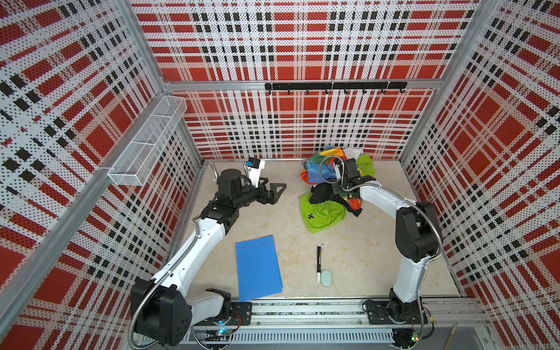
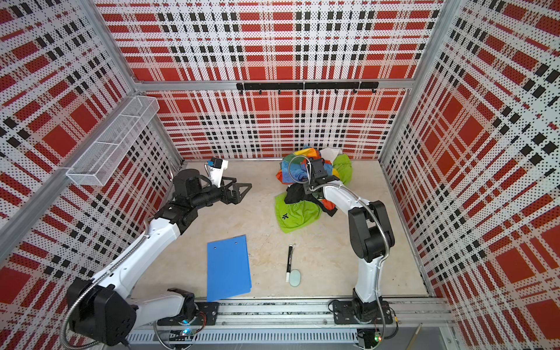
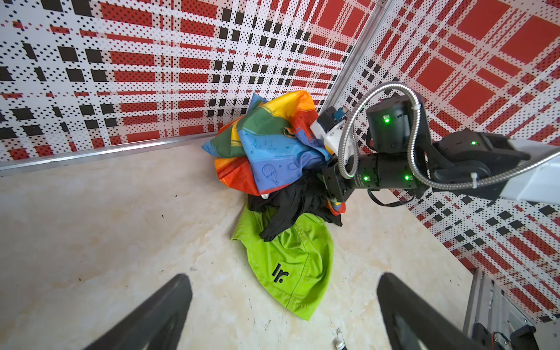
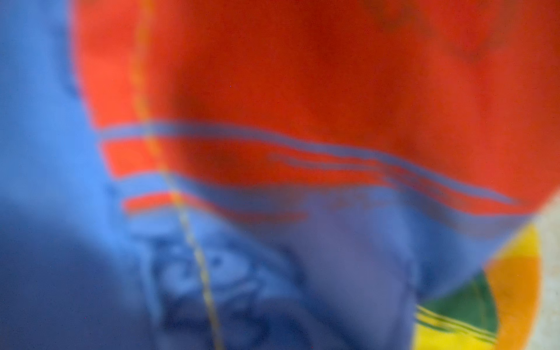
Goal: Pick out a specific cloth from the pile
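I see the lime-green cloth (image 1: 321,218), black logo up, lying rumpled on the counter (image 1: 369,260), its far edge under the pile (image 1: 315,171) of rainbow, black and white garments

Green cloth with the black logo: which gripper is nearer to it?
Right. The right gripper is buried in the pile just above the green cloth; the left gripper hangs open over bare table off to its side.
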`<state>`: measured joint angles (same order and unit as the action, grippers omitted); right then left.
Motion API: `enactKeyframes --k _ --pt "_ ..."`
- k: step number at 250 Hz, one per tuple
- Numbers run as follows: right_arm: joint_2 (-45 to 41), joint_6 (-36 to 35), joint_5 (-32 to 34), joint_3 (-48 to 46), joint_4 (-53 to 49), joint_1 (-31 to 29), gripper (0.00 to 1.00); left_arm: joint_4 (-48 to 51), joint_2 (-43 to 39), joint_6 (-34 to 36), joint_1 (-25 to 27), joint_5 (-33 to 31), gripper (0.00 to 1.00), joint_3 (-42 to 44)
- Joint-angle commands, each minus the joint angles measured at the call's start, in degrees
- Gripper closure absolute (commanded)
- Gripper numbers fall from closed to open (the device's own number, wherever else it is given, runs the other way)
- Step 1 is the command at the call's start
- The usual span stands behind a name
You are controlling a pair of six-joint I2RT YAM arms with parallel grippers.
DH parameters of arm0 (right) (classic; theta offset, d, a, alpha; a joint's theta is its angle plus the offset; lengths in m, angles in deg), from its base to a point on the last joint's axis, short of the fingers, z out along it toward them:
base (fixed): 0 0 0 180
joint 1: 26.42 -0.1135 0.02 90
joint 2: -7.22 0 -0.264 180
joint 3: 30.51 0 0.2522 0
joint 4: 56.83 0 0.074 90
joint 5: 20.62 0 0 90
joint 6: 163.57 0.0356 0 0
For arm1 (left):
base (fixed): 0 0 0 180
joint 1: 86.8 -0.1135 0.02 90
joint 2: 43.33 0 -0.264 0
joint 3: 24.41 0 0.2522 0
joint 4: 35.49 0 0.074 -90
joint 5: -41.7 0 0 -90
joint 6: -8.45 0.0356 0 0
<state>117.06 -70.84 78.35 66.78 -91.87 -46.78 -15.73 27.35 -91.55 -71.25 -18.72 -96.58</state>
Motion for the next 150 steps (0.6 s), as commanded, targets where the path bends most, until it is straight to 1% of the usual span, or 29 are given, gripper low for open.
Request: enactKeyframes --k 1,14,27,66,99,125,150 --pt "-4.82 1.93 -3.39 -0.22 6.86 -0.12 0.42 -0.47 0.36 0.62 0.53 -0.23 0.01 0.29" --pt "-6.48 2.07 -4.1 -0.62 7.02 0.12 0.35 -0.53 0.51 0.72 0.52 -0.24 0.01 0.22" --pt "-8.26 2.64 -5.24 -1.07 7.08 0.66 0.3 -0.39 0.45 0.73 0.62 -0.25 0.01 0.23" --pt "-13.97 5.06 -9.37 -3.56 9.03 3.65 0.23 -0.42 0.29 0.86 0.71 -0.38 0.01 0.17" --pt "-17.32 7.21 -13.4 -5.98 11.48 6.86 0.14 -0.35 0.31 0.85 0.8 -0.32 0.01 0.23" --pt "-18.57 10.61 -16.25 -8.15 14.42 10.87 0.13 -0.3 0.34 0.85 1.05 -0.29 0.01 0.23" --pt "-17.86 14.33 -18.74 -9.39 16.91 15.26 0.12 -0.29 0.31 0.88 1.32 -0.38 0.01 0.23"
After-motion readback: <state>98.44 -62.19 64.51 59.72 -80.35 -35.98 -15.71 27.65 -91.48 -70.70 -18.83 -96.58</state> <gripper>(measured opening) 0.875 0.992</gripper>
